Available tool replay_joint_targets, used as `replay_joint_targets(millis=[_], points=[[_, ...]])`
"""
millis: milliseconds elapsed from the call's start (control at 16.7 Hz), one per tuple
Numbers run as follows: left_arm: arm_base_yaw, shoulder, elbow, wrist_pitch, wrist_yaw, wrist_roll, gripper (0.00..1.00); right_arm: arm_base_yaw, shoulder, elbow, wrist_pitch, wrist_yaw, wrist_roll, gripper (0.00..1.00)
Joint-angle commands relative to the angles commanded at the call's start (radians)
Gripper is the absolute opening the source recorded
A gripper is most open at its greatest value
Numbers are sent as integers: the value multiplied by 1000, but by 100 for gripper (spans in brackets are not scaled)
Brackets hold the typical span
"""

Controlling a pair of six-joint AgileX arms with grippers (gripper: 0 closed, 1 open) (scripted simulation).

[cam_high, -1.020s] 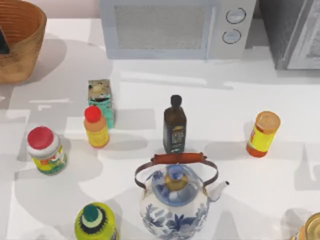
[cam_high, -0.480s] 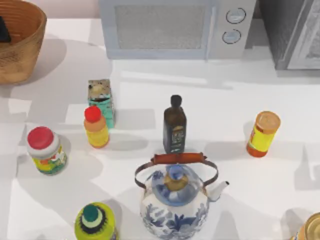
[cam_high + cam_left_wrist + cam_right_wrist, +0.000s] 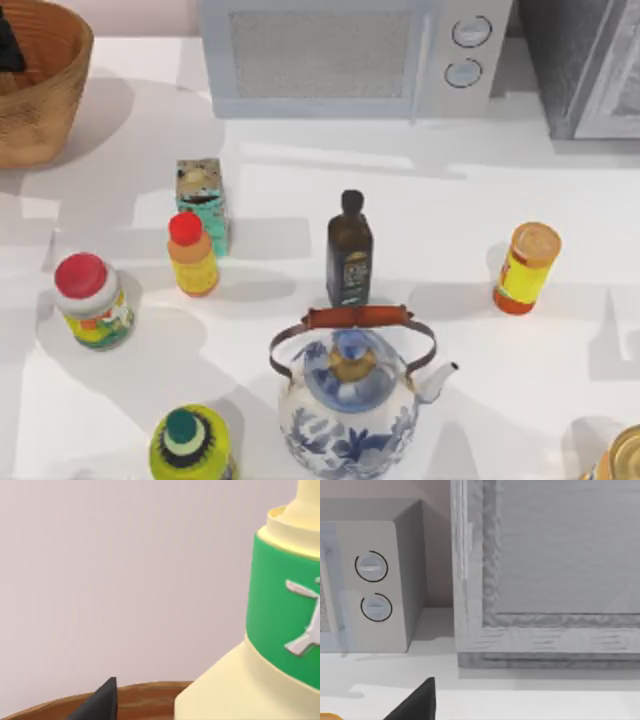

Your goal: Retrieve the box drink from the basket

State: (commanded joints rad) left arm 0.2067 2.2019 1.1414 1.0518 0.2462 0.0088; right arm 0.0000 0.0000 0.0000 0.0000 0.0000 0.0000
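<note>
The left gripper [image 3: 8, 45] is at the back left corner of the counter, over the inside of the basket [image 3: 45, 95]. In the top view it appears as a dark shape at the picture's left edge, against the basket's inner wall. Whether it is apart, together or clamped on anything cannot be told. No contact with the basket or its contents can be confirmed.

The left wrist view shows a drink container [image 3: 260, 645] at very close range. Its body is cream-yellow. A broad green band with a pale grey mark runs round the upper part. Above the band the body steps in to a narrower cream neck. Below the band it widens into a sloped shoulder. It stands upright and rises above the brown basket rim.

A dark part of the left gripper lies just beside the container's lower body, over the basket rim. Whether the two touch cannot be told.

The right gripper [image 3: 415, 702] is parked facing the back right of the counter, toward the two dials of the microwave [image 3: 340, 55] and the grey cabinet [image 3: 590, 65]. Its opening cannot be told.

A teal carton [image 3: 203, 200] stands upright on the counter outside the basket, left of centre and well apart from the basket.
</note>
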Motion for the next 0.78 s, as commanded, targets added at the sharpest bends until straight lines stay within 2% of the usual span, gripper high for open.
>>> replay_joint_targets(millis=[780], points=[[0, 0, 0, 0, 0, 0, 2, 0, 0, 0, 0, 0, 0, 100]])
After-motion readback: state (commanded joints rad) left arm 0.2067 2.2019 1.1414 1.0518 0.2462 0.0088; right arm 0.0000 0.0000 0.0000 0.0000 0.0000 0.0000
